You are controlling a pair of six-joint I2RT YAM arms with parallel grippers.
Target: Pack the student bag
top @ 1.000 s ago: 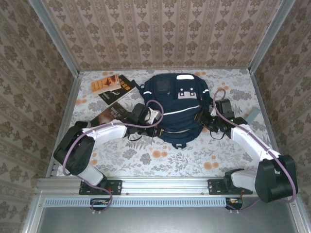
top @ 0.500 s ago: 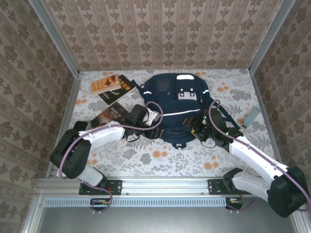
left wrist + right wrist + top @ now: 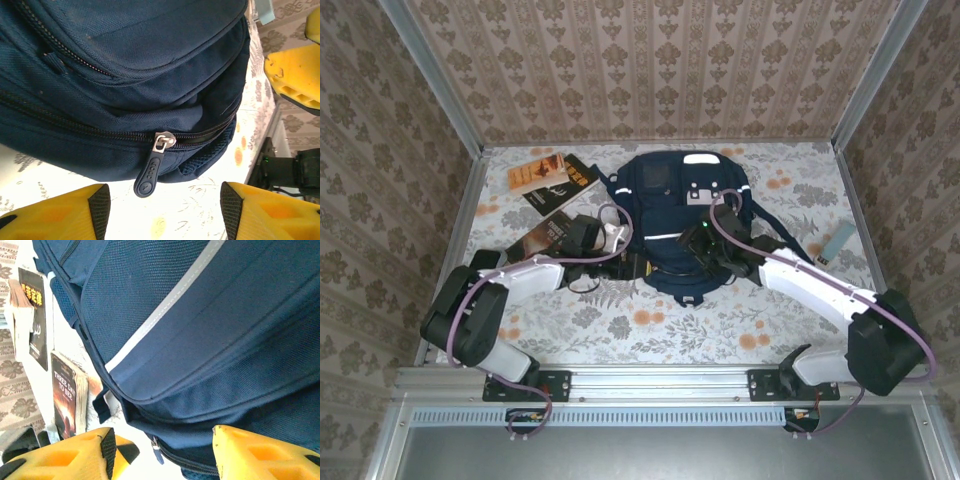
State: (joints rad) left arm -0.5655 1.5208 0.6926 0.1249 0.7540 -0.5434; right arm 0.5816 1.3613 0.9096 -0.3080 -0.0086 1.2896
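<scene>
The student bag [image 3: 685,215] is a navy backpack with a white stripe [image 3: 150,325], lying flat mid-table. My left gripper [image 3: 638,265] sits at its near-left edge. In the left wrist view this gripper [image 3: 162,205] is open, and the bag's dark zipper pull [image 3: 150,170] hangs free just ahead of the gap on a partly open zip. My right gripper [image 3: 705,255] hovers over the bag's near end. In the right wrist view it [image 3: 162,450] is open above the fabric with nothing between its fingers.
Three books lie left of the bag: an orange one [image 3: 535,172], a black one [image 3: 563,185] and a dark one [image 3: 548,235] beside my left wrist. A pale blue item [image 3: 838,240] lies at the right. Patterned walls enclose the table.
My left gripper went from shut to open and drew slightly left. The right arm swung left from beside the bag to over its near end.
</scene>
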